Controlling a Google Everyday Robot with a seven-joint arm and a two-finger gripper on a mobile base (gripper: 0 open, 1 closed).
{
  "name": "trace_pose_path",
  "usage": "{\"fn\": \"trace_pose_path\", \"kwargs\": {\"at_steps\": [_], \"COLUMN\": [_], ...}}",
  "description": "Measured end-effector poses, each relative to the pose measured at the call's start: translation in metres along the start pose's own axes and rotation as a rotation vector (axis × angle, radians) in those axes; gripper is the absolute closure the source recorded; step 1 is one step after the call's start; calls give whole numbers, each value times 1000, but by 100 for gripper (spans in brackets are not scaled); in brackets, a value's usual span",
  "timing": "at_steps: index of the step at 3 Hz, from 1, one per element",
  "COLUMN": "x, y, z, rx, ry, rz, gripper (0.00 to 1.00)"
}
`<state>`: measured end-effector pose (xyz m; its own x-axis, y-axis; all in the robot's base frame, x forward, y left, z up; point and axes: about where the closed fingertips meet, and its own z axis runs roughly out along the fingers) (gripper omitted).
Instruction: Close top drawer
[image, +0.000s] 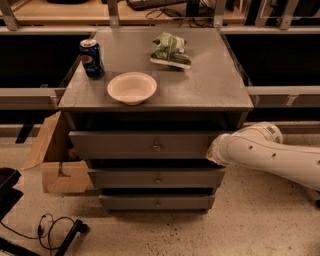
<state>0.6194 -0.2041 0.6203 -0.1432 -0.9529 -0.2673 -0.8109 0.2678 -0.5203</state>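
Dim warm light, deep shadows, jaws beside top drawer (150, 145)

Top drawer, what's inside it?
Only darkness shows behind the top drawer front. The cabinet top covers the inside, so any contents can't be seen. The end effector is at the drawer's right end.

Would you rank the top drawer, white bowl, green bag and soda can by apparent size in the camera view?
1. top drawer.
2. white bowl and green bag, too alike to rank; the bag sits farther back.
3. soda can.
The gripper is at the drawer's right end.
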Motion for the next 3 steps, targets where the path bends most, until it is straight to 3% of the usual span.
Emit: {"fn": "trace_pose_path", "kwargs": {"at_steps": [3], "x": [0], "y": [0], "z": [0], "rx": [0], "ry": [0], "rz": [0], "gripper": [12]}}
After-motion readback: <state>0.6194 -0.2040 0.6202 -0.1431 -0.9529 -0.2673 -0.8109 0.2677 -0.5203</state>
